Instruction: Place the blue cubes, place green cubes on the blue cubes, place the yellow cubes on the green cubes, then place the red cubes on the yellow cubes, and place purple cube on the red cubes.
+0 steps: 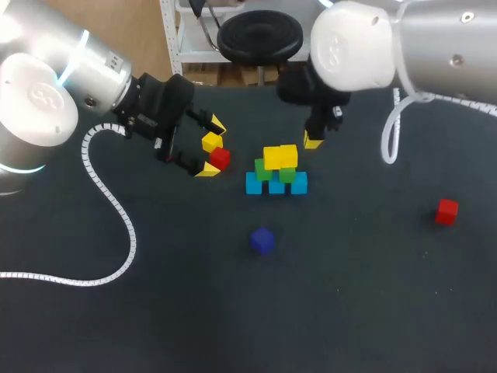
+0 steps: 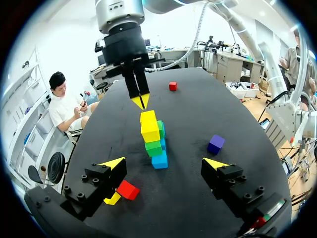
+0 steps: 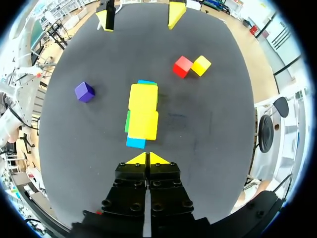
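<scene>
Head view: a dark worktop (image 1: 349, 311) carries a small stack (image 1: 276, 172) near the middle. Three blue cubes (image 1: 276, 186) sit side by side at the base, with two green cubes (image 1: 264, 169) on them and two yellow cubes (image 1: 280, 156) on the green. The purple cube (image 1: 262, 239) lies alone on the near side of the stack. One red cube (image 1: 446, 210) lies well apart at the right. The left arm (image 1: 70, 70) comes in from the left. The left jaws are spread wide and hold nothing. A loose yellow cube (image 1: 211, 142) and a second red cube (image 1: 220, 158), touching each other, show between their yellow fingertips (image 1: 206, 169). The right arm (image 1: 404, 47) comes in from the right. The right jaws point down just behind the stack, clenched and empty.

Left wrist view: the left jaws' own fingertips (image 2: 113, 163) stand far apart. The second red cube (image 2: 128, 190) lies just inside one finger, and the loose yellow cube (image 2: 112, 198) is partly hidden under it. The stack (image 2: 151, 134) stands ahead, with the right jaws hanging closed at its far end. The purple cube (image 2: 215, 144) lies off to one side.

Right wrist view: the right jaws' fingertips (image 3: 147, 158) are pressed together with nothing between them. The yellow cubes (image 3: 143, 111) are directly ahead, and blue (image 3: 135, 143) shows at the stack's near edge.
</scene>
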`<state>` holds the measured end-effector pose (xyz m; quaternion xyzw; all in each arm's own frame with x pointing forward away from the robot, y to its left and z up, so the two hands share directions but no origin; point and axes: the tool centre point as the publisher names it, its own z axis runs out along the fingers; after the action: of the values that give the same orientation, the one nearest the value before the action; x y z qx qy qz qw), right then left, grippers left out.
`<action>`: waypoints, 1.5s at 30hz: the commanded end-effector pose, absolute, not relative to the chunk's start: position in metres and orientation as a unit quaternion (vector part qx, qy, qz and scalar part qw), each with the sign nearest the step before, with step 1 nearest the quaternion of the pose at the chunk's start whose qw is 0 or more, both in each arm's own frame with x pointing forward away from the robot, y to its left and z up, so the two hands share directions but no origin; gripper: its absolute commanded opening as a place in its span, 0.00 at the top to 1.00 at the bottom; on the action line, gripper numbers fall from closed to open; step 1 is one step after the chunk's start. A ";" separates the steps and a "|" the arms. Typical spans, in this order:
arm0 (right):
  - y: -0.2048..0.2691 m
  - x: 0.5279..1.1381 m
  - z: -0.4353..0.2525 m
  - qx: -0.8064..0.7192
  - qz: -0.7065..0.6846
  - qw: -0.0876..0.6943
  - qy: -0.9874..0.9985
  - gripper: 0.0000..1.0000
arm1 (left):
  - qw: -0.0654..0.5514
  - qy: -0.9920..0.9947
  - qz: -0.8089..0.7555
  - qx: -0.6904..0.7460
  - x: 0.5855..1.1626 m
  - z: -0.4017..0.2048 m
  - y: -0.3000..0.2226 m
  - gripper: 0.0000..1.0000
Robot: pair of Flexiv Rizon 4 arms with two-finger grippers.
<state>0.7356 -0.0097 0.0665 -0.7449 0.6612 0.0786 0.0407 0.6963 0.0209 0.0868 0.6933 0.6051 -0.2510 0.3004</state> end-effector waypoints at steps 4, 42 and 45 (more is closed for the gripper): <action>-0.045 0.715 0.092 -0.754 0.067 0.074 0.650 1.00 | 0.296 0.606 -0.251 0.694 0.698 0.087 0.020 0.00; -0.084 0.680 0.141 -0.713 0.211 0.215 0.633 0.00 | 0.296 0.606 -0.251 0.694 0.698 0.087 0.020 0.00; -0.079 0.678 0.142 -0.742 0.167 0.176 0.625 0.00 | 0.296 0.606 -0.251 0.694 0.698 0.087 0.020 0.00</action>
<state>0.6837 -0.0883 0.1372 -0.7263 0.6221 0.2084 0.2048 0.6963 0.0209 0.0868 0.6933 0.6051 -0.2510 0.3004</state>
